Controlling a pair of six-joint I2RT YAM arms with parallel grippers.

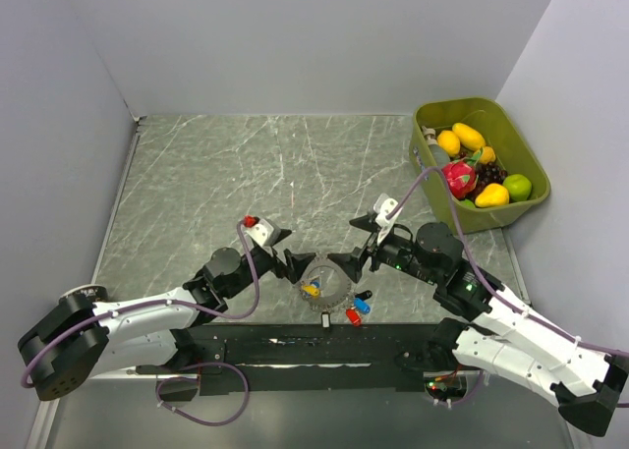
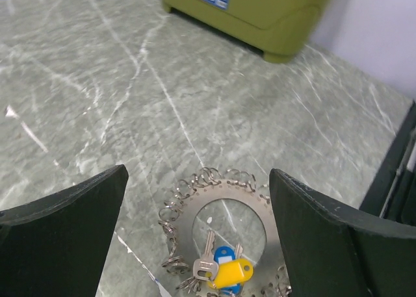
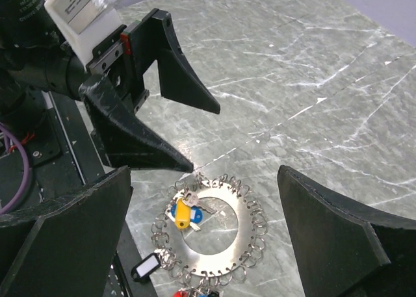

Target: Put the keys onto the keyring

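The keyring [image 1: 325, 286] is a flat grey metal ring rimmed with small split rings, lying on the table between my two grippers; it shows in the left wrist view [image 2: 250, 199] and the right wrist view [image 3: 237, 242]. Silver keys with yellow and blue tags [image 2: 224, 270] lie on its inner edge, also in the right wrist view [image 3: 185, 211]. Red and blue tags [image 1: 357, 311] and a black tag [image 3: 144, 267] hang at its near rim. My left gripper [image 1: 292, 265] is open just left of the ring. My right gripper [image 1: 346, 263] is open just right of it. Both are empty.
A green bin [image 1: 477, 159] of toy fruit stands at the back right; its base shows in the left wrist view [image 2: 260, 11]. The black base rail [image 1: 314, 346] runs along the near edge. Grey walls enclose the marbled table.
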